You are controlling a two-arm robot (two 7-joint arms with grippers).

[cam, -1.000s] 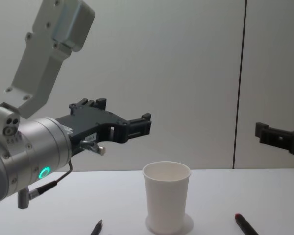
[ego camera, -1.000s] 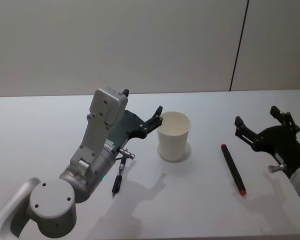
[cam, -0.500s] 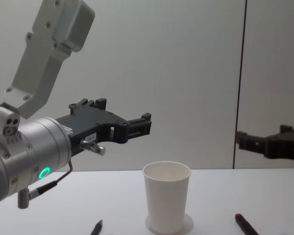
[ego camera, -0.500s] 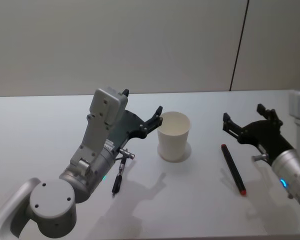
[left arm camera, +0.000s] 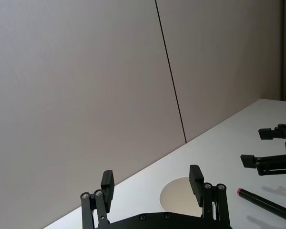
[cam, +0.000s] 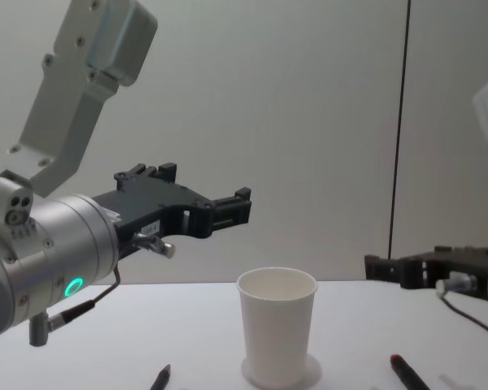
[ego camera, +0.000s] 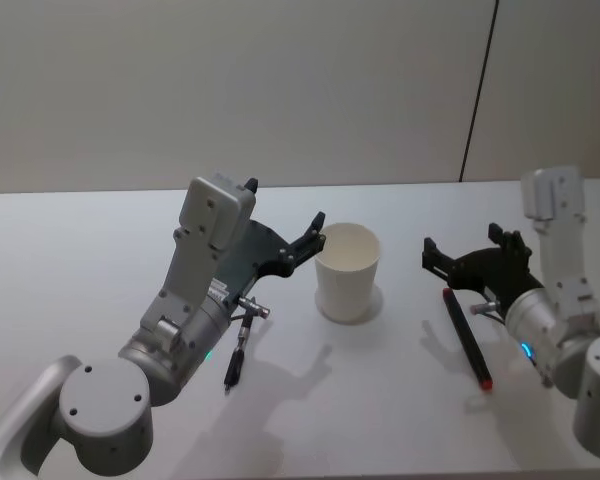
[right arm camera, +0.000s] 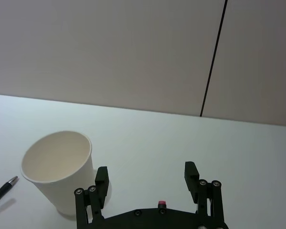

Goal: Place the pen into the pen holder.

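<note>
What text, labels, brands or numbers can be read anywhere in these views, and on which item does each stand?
No text can be read.
pen holder: plain white, no print.
red-tipped pen and dark pen: no readable markings.
pale sticker on the body of the left gripper, beside the pen holder: too small to read.
right gripper, by the red-tipped pen: no markings seen.
</note>
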